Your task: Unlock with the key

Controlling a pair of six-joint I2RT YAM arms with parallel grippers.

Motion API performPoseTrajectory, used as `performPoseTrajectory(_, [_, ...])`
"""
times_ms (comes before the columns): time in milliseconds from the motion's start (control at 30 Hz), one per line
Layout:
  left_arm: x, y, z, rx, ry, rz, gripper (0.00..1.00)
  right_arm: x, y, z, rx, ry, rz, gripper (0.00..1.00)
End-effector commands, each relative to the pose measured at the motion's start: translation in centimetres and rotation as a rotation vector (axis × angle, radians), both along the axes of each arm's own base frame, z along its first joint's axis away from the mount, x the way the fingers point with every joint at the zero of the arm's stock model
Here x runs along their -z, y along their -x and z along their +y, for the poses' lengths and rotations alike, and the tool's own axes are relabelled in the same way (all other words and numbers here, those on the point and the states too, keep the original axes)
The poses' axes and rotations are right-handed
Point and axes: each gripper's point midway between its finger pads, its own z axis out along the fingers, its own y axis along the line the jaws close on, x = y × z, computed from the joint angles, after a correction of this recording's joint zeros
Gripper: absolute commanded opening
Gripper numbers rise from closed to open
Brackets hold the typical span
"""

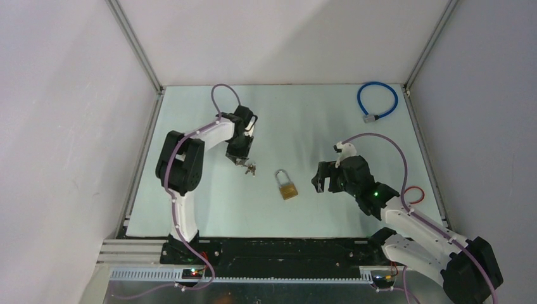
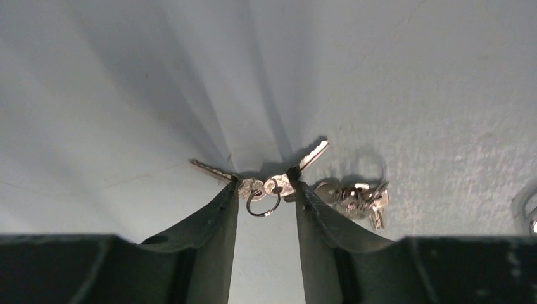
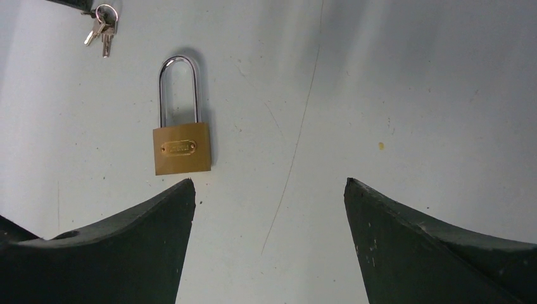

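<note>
The left gripper [image 2: 263, 183] is lowered to the table [image 1: 209, 202] with its jaws partly closed around the key bunch [image 2: 275, 185]. In the left wrist view, each fingertip meets the heads of two keys fanned outward on a small ring. Whether the keys are clamped or only bracketed cannot be told. That view also shows a further cluster of small keys just to the right of the fingers, lying flat. The top view gives only the left gripper [image 1: 244, 163] pointing down over a small metallic bunch [image 1: 251, 168]. Individual keys are not resolved there. The brass padlock [image 1: 288, 185] lies flat near the table centre, between the two arms and near the keys without touching them. The right gripper [image 3: 269, 183] stands wide open with nothing between its jaws, near the padlock [image 3: 182, 147]. The right wrist view alone shows both shackle legs seated in the lock body. A blue cable [image 1: 377, 101] lies looped at the far right corner.
</note>
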Motion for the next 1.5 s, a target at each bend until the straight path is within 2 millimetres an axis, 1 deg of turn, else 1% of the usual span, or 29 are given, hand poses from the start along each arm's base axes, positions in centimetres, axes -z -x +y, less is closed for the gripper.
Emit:
performPoseTrajectory(0, [0.4, 2.9, 0.0, -0.084, 0.036, 0.045, 0.39, -1.5, -0.3, 0.5, -0.005, -0.054, -0.041, 0.89])
performPoseTrajectory(33, [-0.1, 3.0, 0.0, -0.092, 0.043, 0.031, 0.36, -1.6, -0.3, 0.5, -0.007, -0.056, -0.042, 0.89])
performPoseTrajectory(133, [0.0, 3.8, 0.3, -0.129, 0.051, 0.017, 0.28, -1.6, -0.1, 0.5, -0.007, -0.058, -0.04, 0.89])
performPoseTrajectory(167, [-0.3, 3.7, 0.3, -0.135, 0.056, 0.002, 0.22, -1.6, -0.1, 0.5, -0.008, -0.062, -0.04, 0.89])
performPoseTrajectory(200, [-0.2, 3.8, 0.4, -0.147, 0.054, -0.003, 0.19, -1.6, 0.0, 0.5, -0.008, -0.064, -0.041, 0.89])
performPoseTrajectory(233, [-0.3, 4.0, 0.5, -0.151, 0.056, -0.009, 0.12, -1.6, 0.0, 0.5, -0.008, -0.069, -0.041, 0.89])
performPoseTrajectory(267, [-0.4, 3.8, 0.4, -0.16, 0.063, -0.02, 0.08, -1.6, 0.1, 0.5, -0.009, -0.072, -0.04, 0.89])
performPoseTrajectory(300, [-0.8, 3.8, 0.3, -0.162, 0.072, -0.033, 0.02, -1.7, 0.1, 0.6, -0.011, -0.076, -0.041, 0.89])
performPoseTrajectory(333, [-1.6, 3.5, 0.0, -0.167, 0.091, -0.061, 0.01, -1.7, 0.2, 0.6, -0.012, -0.076, -0.04, 0.89])
performPoseTrajectory(367, [-1.8, 3.6, -0.1, -0.166, 0.1, -0.065, 0.0, -1.8, 0.2, 0.6, -0.012, -0.08, -0.042, 0.89])
performPoseTrajectory(400, [-2.6, 3.3, -0.3, -0.168, 0.12, -0.093, 0.0, -2.0, 0.3, 0.6, -0.013, -0.083, -0.045, 0.89])
performPoseTrajectory(500, [-4.2, 3.2, -0.8, -0.166, 0.156, -0.135, 0.0, -2.3, 0.4, 0.5, -0.014, -0.089, -0.051, 0.89])
performPoseTrajectory(533, [-5.0, 3.4, -1.2, -0.158, 0.179, -0.149, 0.0, -2.4, 0.4, 0.5, -0.013, -0.092, -0.055, 0.89])
performPoseTrajectory(667, [-7.0, 3.8, -2.1, -0.139, 0.226, -0.191, 0.0, -2.5, 0.6, 0.7, -0.019, -0.108, -0.049, 0.89])
performPoseTrajectory(767, [-8.3, 4.2, -2.5, -0.132, 0.25, -0.222, 0.0, -2.7, 0.8, 0.9, -0.023, -0.128, -0.041, 0.89])
performPoseTrajectory(833, [-10.1, 4.6, -2.8, -0.115, 0.28, -0.267, 0.0, -2.9, 1.0, 0.8, -0.02, -0.139, -0.039, 0.89])
performPoseTrajectory(900, [-11.3, 5.1, -3.1, -0.095, 0.302, -0.297, 0.0, -3.3, 1.3, 0.6, -0.015, -0.149, -0.045, 0.9])
performPoseTrajectory(933, [-11.4, 5.5, -3.3, -0.084, 0.306, -0.299, 0.0, -3.4, 1.3, 0.5, -0.014, -0.151, -0.044, 0.91])
performPoseTrajectory(967, [-12.1, 5.8, -3.4, -0.074, 0.318, -0.32, 0.0, -3.5, 1.4, 0.3, -0.007, -0.152, -0.044, 0.91])
performPoseTrajectory(1000, [-12.1, 6.2, -3.6, -0.06, 0.319, -0.321, 0.0, -3.5, 1.5, 0.2, -0.002, -0.157, -0.041, 0.91])
performPoseTrajectory(1033, [-12.7, 6.4, -3.6, -0.05, 0.33, -0.34, 0.0, -3.6, 1.5, 0.1, 0.004, -0.161, -0.043, 0.91])
performPoseTrajectory(1067, [-12.6, 6.8, -3.8, -0.038, 0.33, -0.343, 0.0, -3.7, 1.5, 0.0, 0.009, -0.169, -0.04, 0.92])
performPoseTrajectory(1100, [-13.1, 7.0, -3.9, -0.032, 0.339, -0.36, 0.0, -3.8, 1.5, -0.1, 0.016, -0.176, -0.041, 0.92])
performPoseTrajectory(1133, [-12.9, 7.4, -4.1, -0.023, 0.344, -0.36, 0.0, -4.0, 1.4, -0.1, 0.025, -0.188, -0.04, 0.93])
performPoseTrajectory(1167, [-13.4, 7.6, -4.2, -0.015, 0.357, -0.373, 0.0, -4.2, 1.3, -0.2, 0.031, -0.199, -0.044, 0.93])
performPoseTrajectory(1200, [-13.3, 8.0, -4.5, -0.005, 0.367, -0.371, 0.0, -4.5, 1.2, -0.2, 0.04, -0.218, -0.041, 0.93])
performPoseTrajectory(1333, [-14.3, 8.7, -5.5, 0.032, 0.418, -0.404, 0.0, -6.3, 0.6, 0.4, 0.043, -0.298, -0.079, 0.95])
performPoseTrajectory(1433, [-14.9, 9.4, -6.8, 0.082, 0.46, -0.417, 0.0, -7.6, 0.4, 1.3, 0.02, -0.362, -0.1, 0.95])
performPoseTrajectory(1467, [-15.4, 9.3, -7.1, 0.092, 0.48, -0.438, 0.0, -8.2, 0.2, 1.6, 0.015, -0.383, -0.115, 0.94])
